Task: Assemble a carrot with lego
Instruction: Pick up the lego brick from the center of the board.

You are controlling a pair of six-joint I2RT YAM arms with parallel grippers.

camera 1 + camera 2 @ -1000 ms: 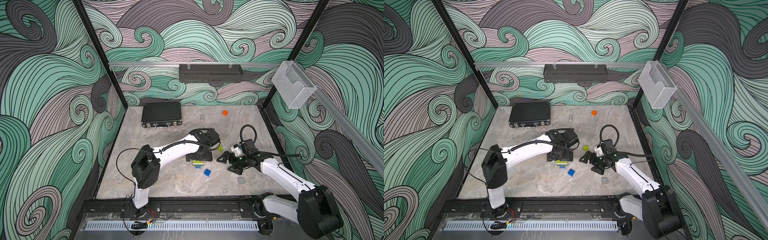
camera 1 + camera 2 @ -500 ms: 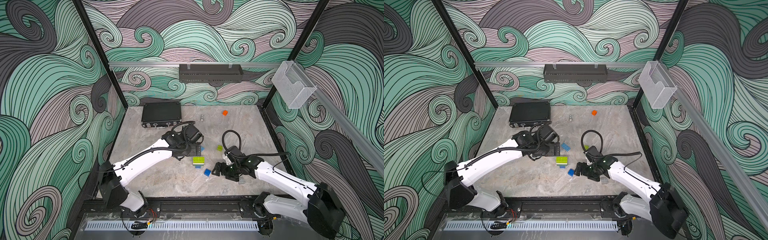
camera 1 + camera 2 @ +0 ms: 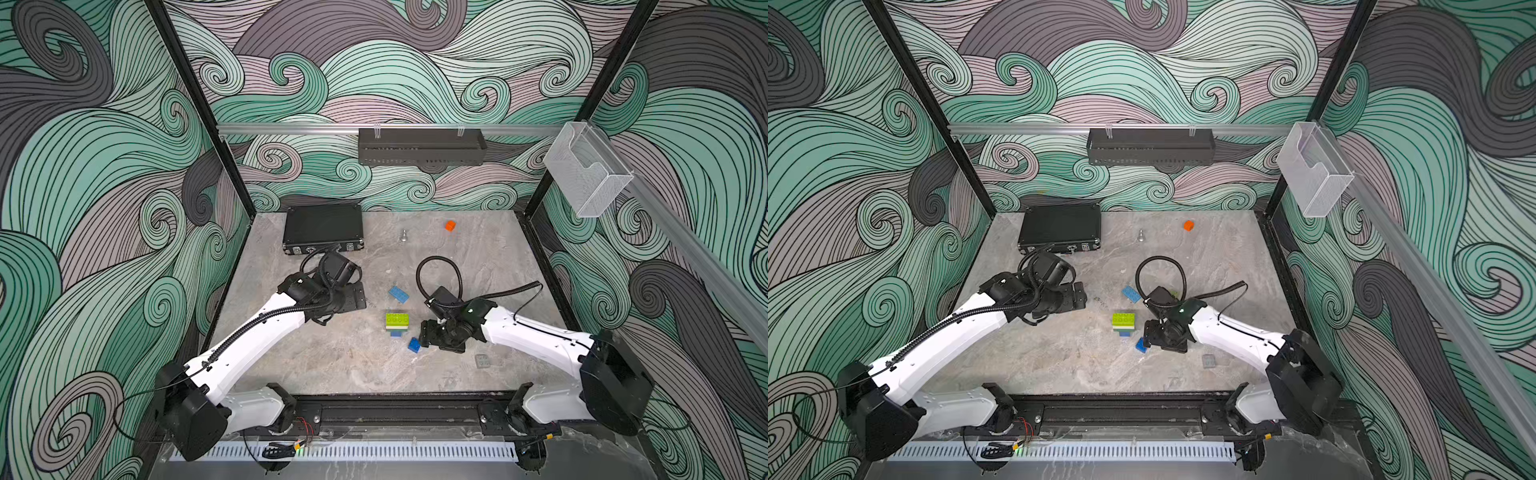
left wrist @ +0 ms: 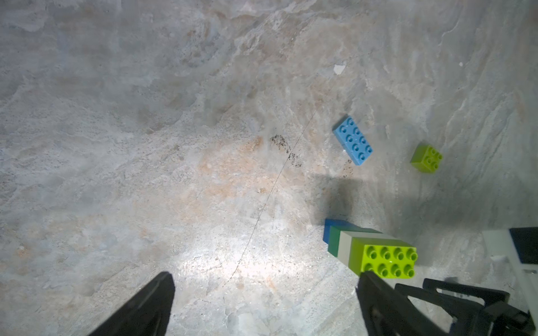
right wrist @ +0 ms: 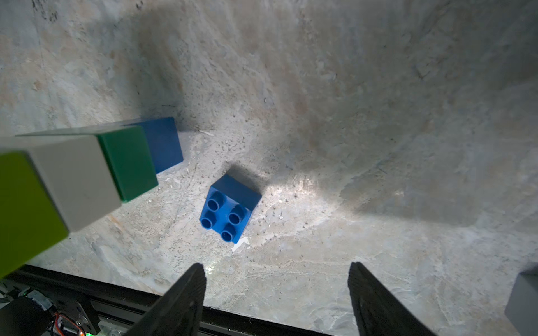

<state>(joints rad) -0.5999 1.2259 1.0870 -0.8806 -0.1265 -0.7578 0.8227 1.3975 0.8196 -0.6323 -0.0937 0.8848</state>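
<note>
Carrot (image 3: 397,322) (image 5: 72,180), part-built: upright stack on the marble table (image 3: 332,365), dark blue base, then dark green, white and a lime oblong top with studs up. It stands between the two grippers, touched by neither.

Loose lego:
- Dark blue square brick (image 3: 414,345) (image 5: 230,208), just ahead of the right gripper (image 5: 276,266) and outside its fingertips.
- Light blue oblong brick (image 3: 398,294) (image 4: 352,140), lying flat ahead of the left gripper (image 4: 265,275).
- Lime square brick (image 4: 427,158), beyond the light blue one.
- Grey brick (image 3: 482,360), beside the right arm, behind its gripper.
- Orange brick (image 3: 450,225) and a small metal piece (image 3: 403,236), well apart from both grippers, near the rear wall.

Grippers: left has jaws spread wide, holding nothing. Right has jaws apart, holding nothing.

Containers:
- Black case (image 3: 323,227), lid shut, contents hidden, just behind the left gripper's wrist.
- Black perforated tray (image 3: 422,146) on the rear rail, interior not visible.
- Clear bin (image 3: 586,174) on the side rail, high above the right arm.

Edges and room: the table's front edge with its black rail lies close beneath the right gripper in the right wrist view. Bare marble spreads ahead of the left gripper.
</note>
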